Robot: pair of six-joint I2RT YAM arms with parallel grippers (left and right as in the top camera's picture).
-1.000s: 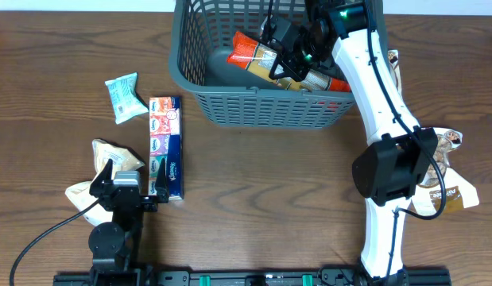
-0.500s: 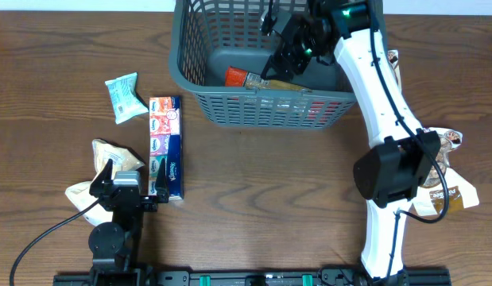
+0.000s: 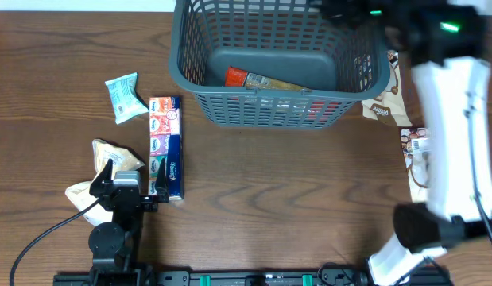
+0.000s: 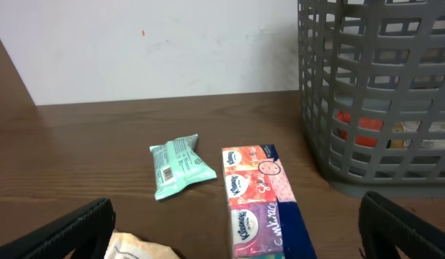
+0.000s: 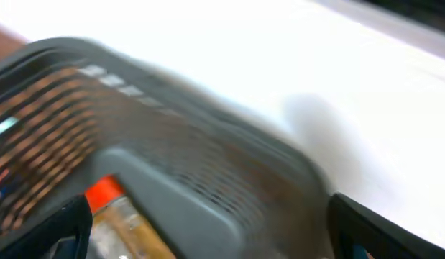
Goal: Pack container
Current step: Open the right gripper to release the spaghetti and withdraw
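Well, my right gripper (image 5: 211,230) hovers spread and empty over the container's (image 3: 261,113) far right corner, so a hasty swing toward the packets (image 3: 385,107) right of it could knock its rim

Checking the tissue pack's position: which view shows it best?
Overhead: the whole tissue pack lies in view, left of the basket. Left wrist crops its near end; right wrist, blurred, misses it.

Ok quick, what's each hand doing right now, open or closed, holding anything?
Left hand: open, holding nothing.
Right hand: open, holding nothing.
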